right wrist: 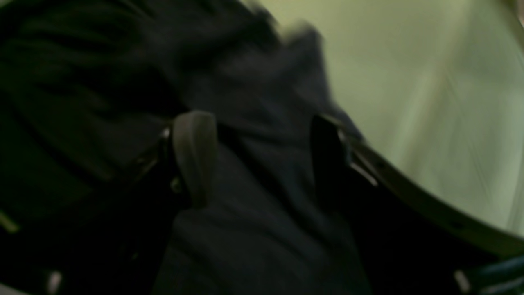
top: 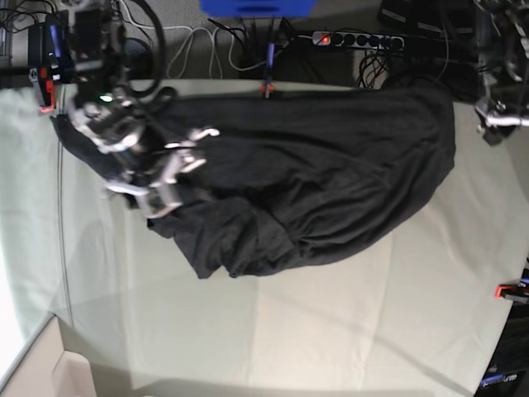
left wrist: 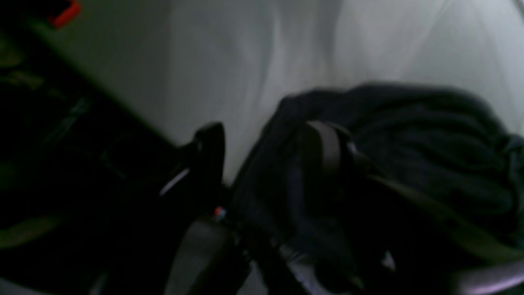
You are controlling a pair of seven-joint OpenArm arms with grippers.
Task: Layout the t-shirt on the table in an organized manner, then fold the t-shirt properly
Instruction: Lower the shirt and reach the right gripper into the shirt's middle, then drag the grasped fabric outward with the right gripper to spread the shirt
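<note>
The dark t-shirt lies rumpled across the far half of the table, bunched at its near left corner. My right gripper hovers over the shirt's left part. In the right wrist view this gripper stands open, fingers wide apart with the t-shirt lying under and between them. My left gripper is up in the air to the right of the shirt. In the left wrist view the left gripper is open, the t-shirt lying well below its fingers and bare table beside its left finger.
A red clamp sits on the right table edge, and it also shows in the left wrist view. Cables and a power strip run behind the table. A cardboard box stands at the near left corner.
</note>
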